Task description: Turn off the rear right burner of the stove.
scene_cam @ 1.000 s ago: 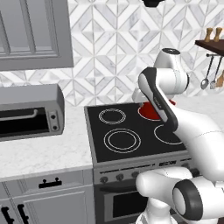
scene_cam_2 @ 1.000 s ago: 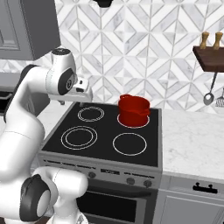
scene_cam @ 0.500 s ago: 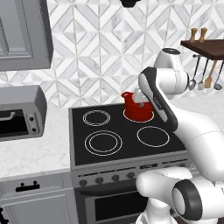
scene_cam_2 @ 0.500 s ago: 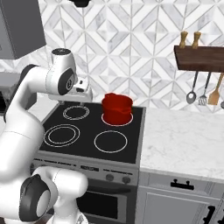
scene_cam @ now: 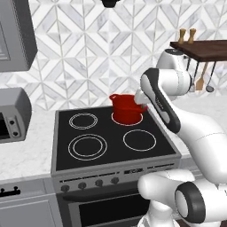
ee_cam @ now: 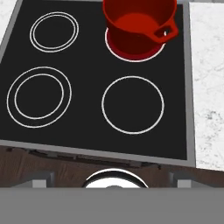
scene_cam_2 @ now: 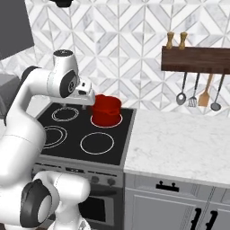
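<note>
Row of small dark knobs (scene_cam: 91, 183) along stove (scene_cam: 62, 166) front edge, nearest base. Above them black glass top: two double-lined rings on left, larger single ring (ee_cam: 132, 104) front right. Rear right burner (ee_cam: 113, 47) shows white ring under red pot (ee_cam: 139, 22), pot sitting on it. Gripper (scene_cam_2: 83, 104) held above stove beside pot; finger spread cannot be judged, nothing seen in grasp. Utensil rack (scene_cam_2: 196, 60) on far wall.

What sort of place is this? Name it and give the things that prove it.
A home kitchen, rendered rather than real: a stove with a black glass top carrying a red pot, a marble-look counter over grey cabinets, and utensils hanging under a wooden shelf.
</note>
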